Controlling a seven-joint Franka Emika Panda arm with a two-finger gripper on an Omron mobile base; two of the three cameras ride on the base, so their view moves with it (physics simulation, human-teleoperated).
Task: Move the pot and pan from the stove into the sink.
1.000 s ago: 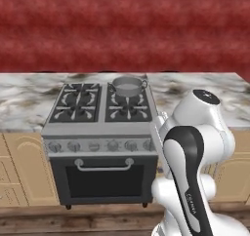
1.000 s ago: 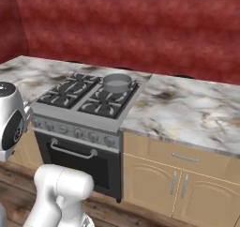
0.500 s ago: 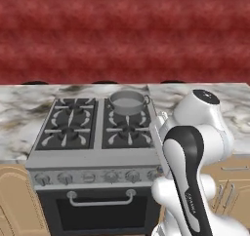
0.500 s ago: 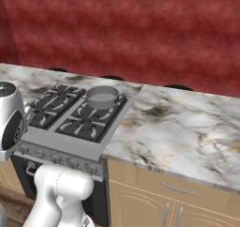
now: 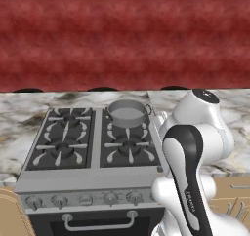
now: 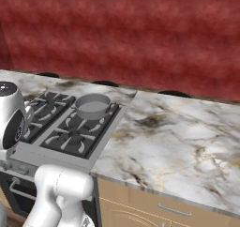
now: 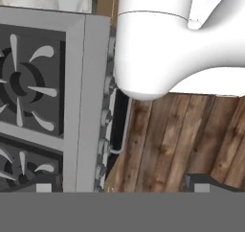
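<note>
Nearest, in the hand view, the robot's hand (image 7: pixel 122 183) hangs above stove-top height before the range with its two dark fingertips (image 7: pixel 44 184) spread wide apart and nothing between them, looking down on wooden floor boards (image 7: pixel 177 140) and the front edge of the dark grey four-burner gas stove (image 5: pixel 93 152). In the left base view the stove fills the lower left of the frame, its row of knobs (image 5: pixel 85 199) and oven door handle (image 5: pixel 97 223) at the bottom.

Farther back, the short wide grey metal pot with two small loop handles (image 5: pixel 128 113) sits upright on the rear right burner, a little left of centre in the upper half of the frame; in the right base view the same pot (image 6: pixel 93 105) stands left of centre. The marbled white countertop (image 6: pixel 178 137) runs off to the right beyond it.

I judge the task barely begun: the pot is not yet gripped. The next move calls for moving the hand forward over the stove front and bringing it down on the pot's rim or a handle.
</note>
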